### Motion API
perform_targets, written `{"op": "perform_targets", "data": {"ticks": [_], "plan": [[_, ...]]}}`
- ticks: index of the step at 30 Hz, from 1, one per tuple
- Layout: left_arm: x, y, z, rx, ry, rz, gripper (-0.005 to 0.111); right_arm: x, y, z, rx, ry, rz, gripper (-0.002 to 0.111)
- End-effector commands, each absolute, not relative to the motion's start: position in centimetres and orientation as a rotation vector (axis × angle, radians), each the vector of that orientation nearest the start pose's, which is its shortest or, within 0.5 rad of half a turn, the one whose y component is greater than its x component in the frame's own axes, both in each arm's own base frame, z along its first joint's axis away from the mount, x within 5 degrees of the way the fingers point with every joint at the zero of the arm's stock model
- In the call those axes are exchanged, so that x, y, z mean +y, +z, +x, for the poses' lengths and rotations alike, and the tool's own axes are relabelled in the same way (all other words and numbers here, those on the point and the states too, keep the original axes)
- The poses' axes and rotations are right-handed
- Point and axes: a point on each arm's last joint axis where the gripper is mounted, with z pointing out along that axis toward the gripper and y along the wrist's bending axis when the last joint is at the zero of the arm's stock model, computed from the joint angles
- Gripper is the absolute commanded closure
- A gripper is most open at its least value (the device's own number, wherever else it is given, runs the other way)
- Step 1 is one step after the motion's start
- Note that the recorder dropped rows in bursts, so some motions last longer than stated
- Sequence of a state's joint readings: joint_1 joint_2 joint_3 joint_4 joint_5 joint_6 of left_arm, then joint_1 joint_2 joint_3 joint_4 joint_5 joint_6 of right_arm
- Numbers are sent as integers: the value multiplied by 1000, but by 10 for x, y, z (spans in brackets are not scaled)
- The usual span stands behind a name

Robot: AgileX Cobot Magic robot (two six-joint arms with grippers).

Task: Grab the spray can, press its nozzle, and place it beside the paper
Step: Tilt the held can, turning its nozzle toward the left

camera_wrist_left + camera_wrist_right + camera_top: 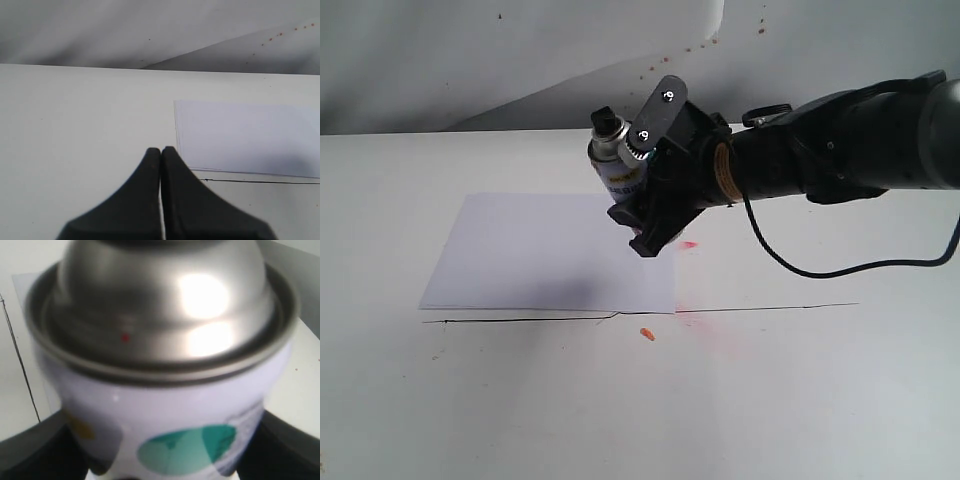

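The spray can (pixel 617 165) hangs in the air over the far right part of the paper (pixel 540 255), tilted, with my right gripper (pixel 638 180) shut on its body. Its black nozzle (pixel 603 122) sticks up at the top left, free of the fingers. In the right wrist view the can (pixel 165 390) fills the frame, silver dome up, green dot low, dark fingers (pixel 30 450) on either side. My left gripper (pixel 161 150) is shut and empty, held well back from the paper. It does not show in the exterior view.
A white table (pixel 800 400) carries a thin black line (pixel 740 308) along the paper's near edge. Red spray stains (pixel 688 244) mark the table right of the paper, and a small orange fleck lies in front of its near edge. A black cable (pixel 800 268) droops from the right arm.
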State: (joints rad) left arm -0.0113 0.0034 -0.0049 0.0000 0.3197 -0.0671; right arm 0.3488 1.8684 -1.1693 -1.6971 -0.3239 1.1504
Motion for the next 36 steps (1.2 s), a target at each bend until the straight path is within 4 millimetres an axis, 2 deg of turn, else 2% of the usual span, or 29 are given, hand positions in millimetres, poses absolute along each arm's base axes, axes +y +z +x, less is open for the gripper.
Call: {"op": "perform_targets", "data": {"ticks": [1,7,11,17,22,29,33,36], "plan": [[-1,185,54,1795,-62,-49,106,167,213,374,1875,249,-1080,108],[-1,185,54,1795,-62,-49,106,166,213,374,1763,144,-1228,108],[-1,185,54,1795,-62,-49,106,161,213,378,1688,-26,-1343,108],[-1,185,54,1795,-62,-49,106,158,213,380,1716,-72,-1305,108],[-1,185,54,1795,-62,-49,106,164,213,380,1727,-78,-1282,108],[-1,185,54,1795,-62,-49,106,182,223,386,1726,-91,-1217,108],[-1,185,54,1795,-62,-49,106,186,220,385,1742,-78,-1209,108],[-1,185,54,1795,-62,-49,106,185,218,386,1797,-32,-1128,108]]}}
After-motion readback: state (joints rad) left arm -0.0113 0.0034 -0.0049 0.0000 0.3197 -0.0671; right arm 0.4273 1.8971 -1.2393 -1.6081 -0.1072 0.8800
